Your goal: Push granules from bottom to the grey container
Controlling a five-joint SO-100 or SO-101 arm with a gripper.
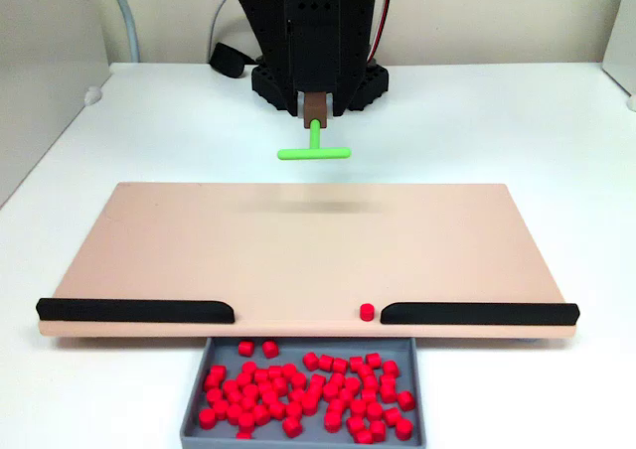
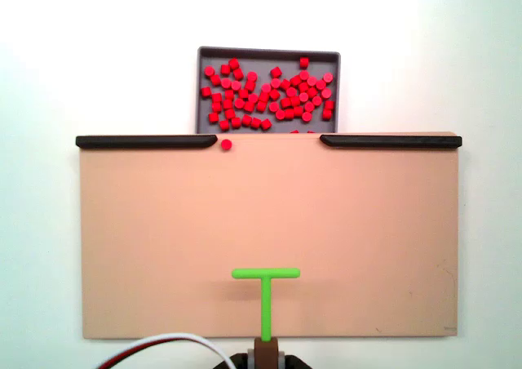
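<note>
Many red granules (image 1: 308, 389) (image 2: 269, 91) lie in the grey container (image 1: 194, 401) (image 2: 269, 52), which sits at the gap between two black strips on the tan board (image 1: 298, 250) (image 2: 245, 222). One lone granule (image 1: 367, 312) (image 2: 226, 144) rests on the board at the gap's edge, beside a strip end. My gripper (image 1: 316, 106) (image 2: 266, 354) is shut on the stem of a green T-shaped tool (image 1: 313, 153) (image 2: 266, 273). The tool hangs raised over the board's arm-side edge, far from the granules, and casts a faint shadow on the board.
The black strips (image 1: 134, 311) (image 1: 477, 313) line the board's tray-side edge on either side of the gap. My black arm base (image 1: 318, 72) stands behind the board on the white table, with cables (image 2: 163, 348) and a small black object (image 1: 227, 60) near it.
</note>
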